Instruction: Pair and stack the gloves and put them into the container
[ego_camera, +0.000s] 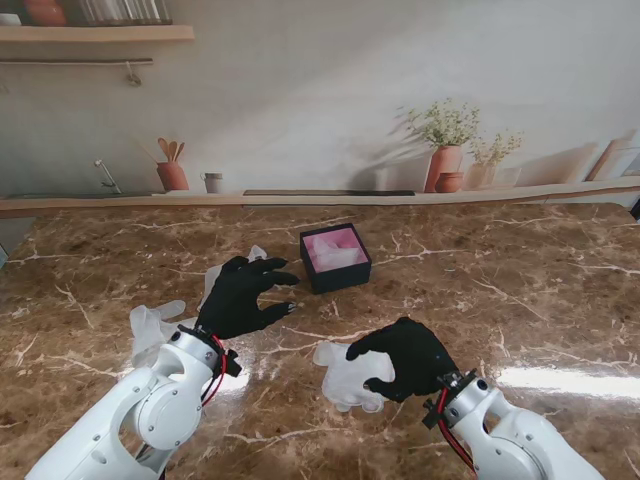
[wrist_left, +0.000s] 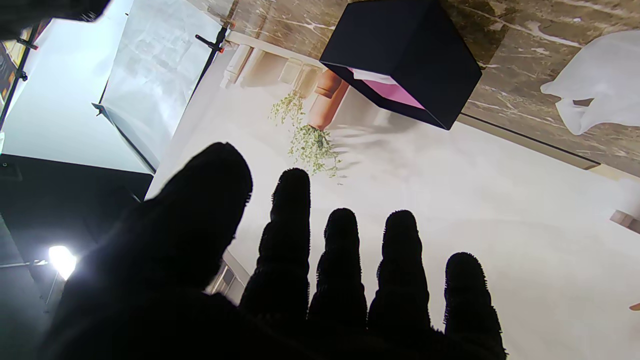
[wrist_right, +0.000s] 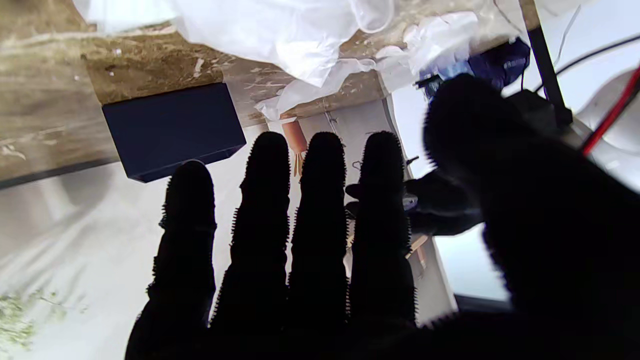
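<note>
Two black robot hands hover over a marble worktop (ego_camera: 520, 270). The right hand (ego_camera: 408, 357) hangs with fingers spread and empty, fingertips over a translucent glove (ego_camera: 350, 375), likely poised to pick it up. The left hand (ego_camera: 243, 297), also spread and empty, hovers over more gloves (ego_camera: 152, 328). Just beyond it sits the dark container (ego_camera: 336, 258), pink-lined.

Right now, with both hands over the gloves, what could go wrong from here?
1. The glove by the right hand is thin, translucent film lying flat on the marble table; the fingers may slide over it rather than lift it.
2. The gloves near the left hand lie apart, one nearer me, one mostly hidden under the hand, so pairing could bunch them.
3. The container is small; a loose stack may drape over its rim.
</note>
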